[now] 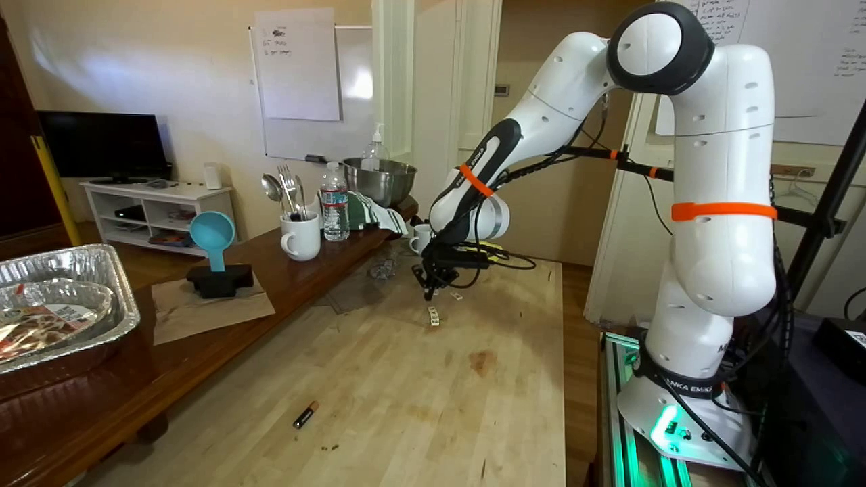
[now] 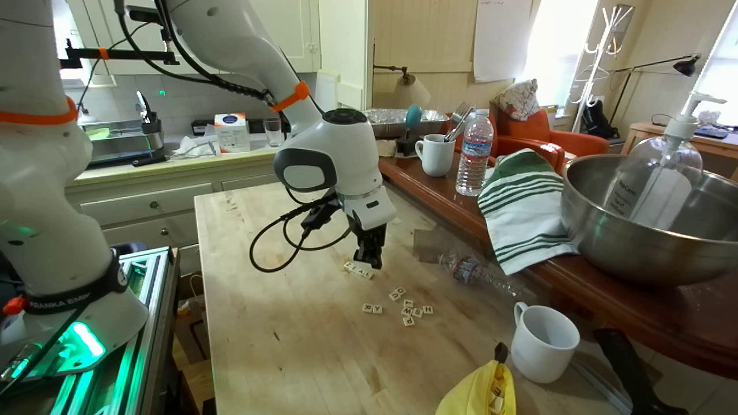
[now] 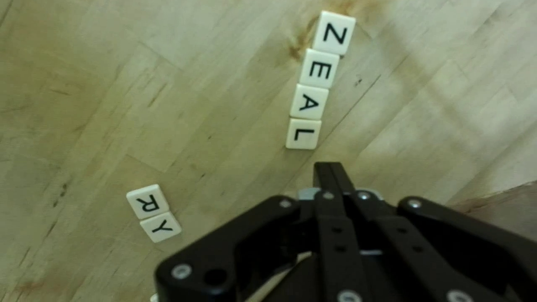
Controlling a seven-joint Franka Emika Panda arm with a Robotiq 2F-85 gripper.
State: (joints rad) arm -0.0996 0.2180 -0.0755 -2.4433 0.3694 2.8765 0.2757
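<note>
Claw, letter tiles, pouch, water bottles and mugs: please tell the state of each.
claw: shut, empty
ZEAL letter tiles: face up, in a row
R and Y tiles: face up, touching
other tiles: face up, clustered
yellow pouch: open
ledge bottle: upright, capped
tabletop bottle: on its side
ledge mug: upright, holding cutlery
tabletop mug: upright

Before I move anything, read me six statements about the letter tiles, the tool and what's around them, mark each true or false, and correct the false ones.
The tool is shut. True.
The row of four tiles spells SEAL. False: the row of four tiles reads ZEAL.
The R tile lies right next to the Y tile. True.
The battery stands on end. False: the battery lies on its side.
The upright water bottle is beside the mug of cutlery. True.
The pump bottle is outside the metal bowl. False: the pump bottle is in the metal bowl.
</note>
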